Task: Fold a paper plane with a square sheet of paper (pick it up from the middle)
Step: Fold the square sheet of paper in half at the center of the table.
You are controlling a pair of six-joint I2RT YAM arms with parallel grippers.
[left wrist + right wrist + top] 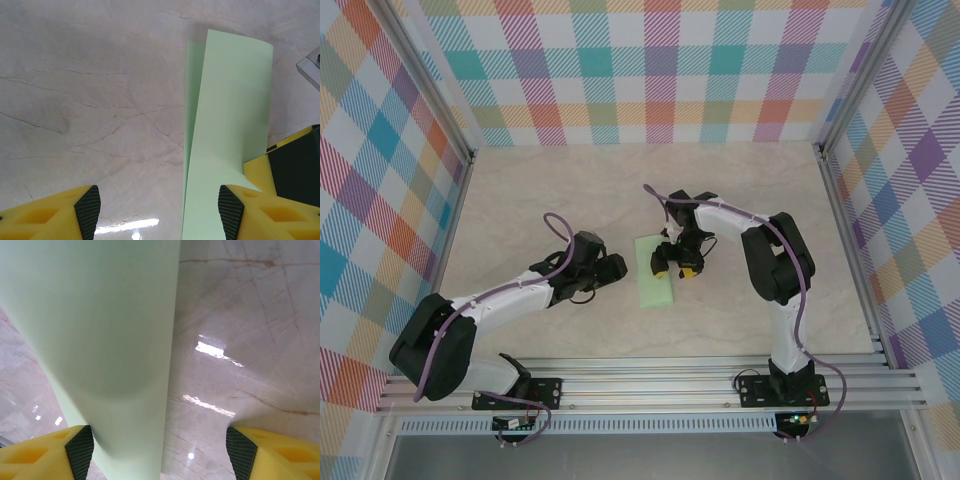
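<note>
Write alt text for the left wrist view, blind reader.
A pale green square sheet of paper, loosely folded into a long strip, lies on a marbled table. The left tool stands open at the bottom edge, one black pad over the paper; part of the right tool shows at the right.

A pale beige table top [620,190] with thin brownish veins, like marble, makes the floor of the booth. It is glossy and throws back bright patches of light [215,351]. 3 walls close it in: the back wall [650,70], the left wall [370,200] and the right wall [920,200], all in a pastel check of pink, teal, orange, purple and green. Silver metal posts [426,85] stand at the back corners, and slotted metal rails [650,385] run along the near edge
</note>
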